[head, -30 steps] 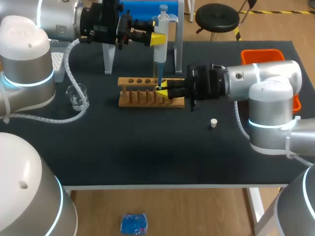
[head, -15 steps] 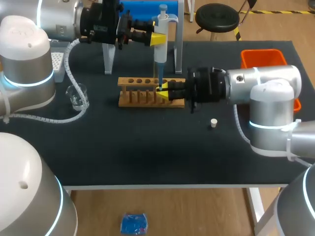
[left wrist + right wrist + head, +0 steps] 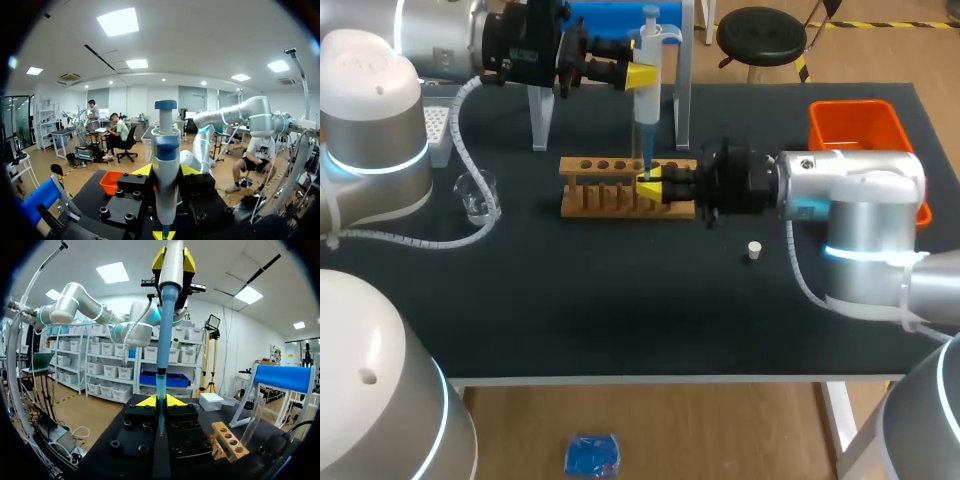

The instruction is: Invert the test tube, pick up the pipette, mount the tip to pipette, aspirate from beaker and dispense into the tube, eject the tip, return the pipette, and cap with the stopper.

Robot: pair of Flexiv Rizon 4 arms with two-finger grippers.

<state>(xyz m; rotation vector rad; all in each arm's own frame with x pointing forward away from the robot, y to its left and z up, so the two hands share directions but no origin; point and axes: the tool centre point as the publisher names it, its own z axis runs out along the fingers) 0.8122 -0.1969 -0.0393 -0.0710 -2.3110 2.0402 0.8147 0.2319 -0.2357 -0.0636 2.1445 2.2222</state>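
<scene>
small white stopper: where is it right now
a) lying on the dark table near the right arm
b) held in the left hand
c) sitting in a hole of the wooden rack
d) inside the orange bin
a: the small white stopper lies by itself on the dark table, close to the right arm and clear of the wooden test tube rack.

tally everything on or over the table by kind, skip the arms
pipette: 1
blue tip: 1
test tube: 1
glass beaker: 1
white stopper: 1
wooden rack: 1
pipette stand: 1
tip box: 1
orange bin: 1
total: 9
</scene>
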